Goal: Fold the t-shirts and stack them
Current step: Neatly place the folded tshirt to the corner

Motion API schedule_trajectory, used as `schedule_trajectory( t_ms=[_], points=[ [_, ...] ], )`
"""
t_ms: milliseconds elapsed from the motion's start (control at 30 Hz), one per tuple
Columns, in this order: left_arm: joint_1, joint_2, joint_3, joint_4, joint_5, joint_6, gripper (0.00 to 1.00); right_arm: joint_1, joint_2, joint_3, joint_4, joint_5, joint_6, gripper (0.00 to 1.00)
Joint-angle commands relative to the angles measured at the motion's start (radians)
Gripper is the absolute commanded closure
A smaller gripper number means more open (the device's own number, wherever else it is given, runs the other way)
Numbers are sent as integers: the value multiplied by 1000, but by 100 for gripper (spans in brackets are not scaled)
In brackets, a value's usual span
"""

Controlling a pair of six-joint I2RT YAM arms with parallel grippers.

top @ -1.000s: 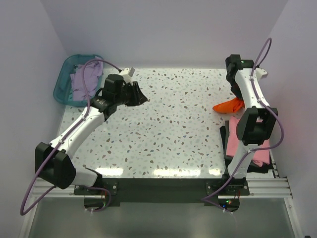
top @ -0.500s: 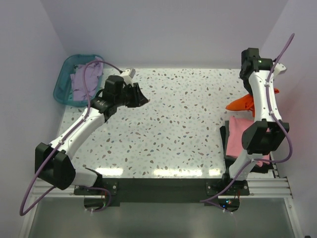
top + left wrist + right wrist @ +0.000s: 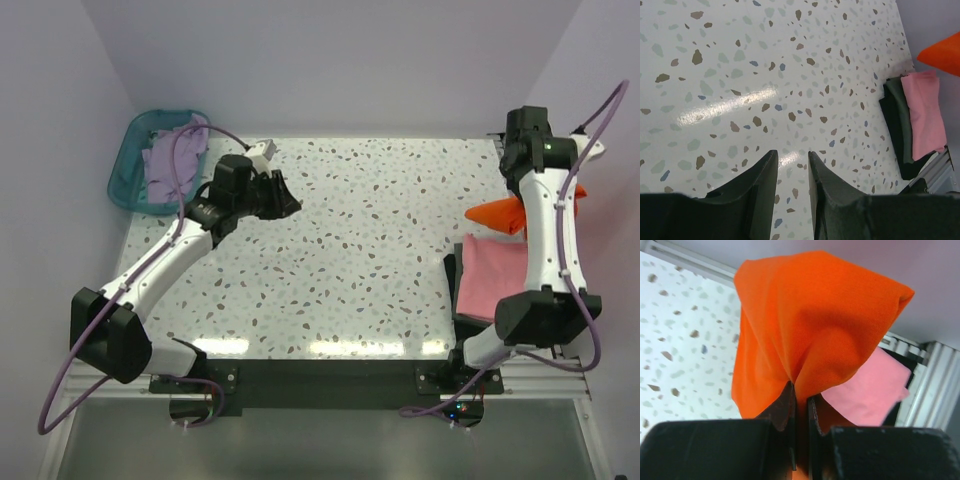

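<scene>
While clamping the orange-red t-shirt (image 3: 810, 325) in the right pincer (image 3: 800, 400), hold it near the pink t-shirt (image 3: 490, 275) for stacking, with left pincer (image 3: 792, 175) released.

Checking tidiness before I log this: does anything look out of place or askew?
The bright orange-red cloth t-shirt hangs bunched and unfolded, pinched in the right gripper, beside the neatly folded light pink t-shirt at the table's right edge.

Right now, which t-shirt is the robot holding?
The orange-red t-shirt, pinched in the right gripper. The pink t-shirt lies folded flat, and the lavender t-shirt sits in the teal basket.
</scene>
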State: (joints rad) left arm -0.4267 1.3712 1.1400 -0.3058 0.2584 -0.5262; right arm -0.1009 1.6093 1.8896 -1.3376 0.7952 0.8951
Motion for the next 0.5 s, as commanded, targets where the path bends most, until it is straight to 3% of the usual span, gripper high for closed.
schedule_trajectory(
  t_ms=[0,67,100,167,300,467],
  points=[
    [-18,-37,-23,33,15,25,65,-8,-156,-145,-245,33,4,100],
    [-35,-44,-46,40,15,22,65,-8,-222,-298,-241,41,31,97],
    [-43,-47,-55,40,16,20,65,-10,-285,-347,-244,36,48,52],
    [-67,-53,-81,50,16,17,65,-10,-354,-495,-200,-43,30,2],
    [-90,-70,-114,57,13,9,65,-8,-508,-625,-111,-129,-48,1],
    [-95,-115,-135,45,-14,11,64,-8,-634,-594,-26,-232,-148,1]
  ],
)
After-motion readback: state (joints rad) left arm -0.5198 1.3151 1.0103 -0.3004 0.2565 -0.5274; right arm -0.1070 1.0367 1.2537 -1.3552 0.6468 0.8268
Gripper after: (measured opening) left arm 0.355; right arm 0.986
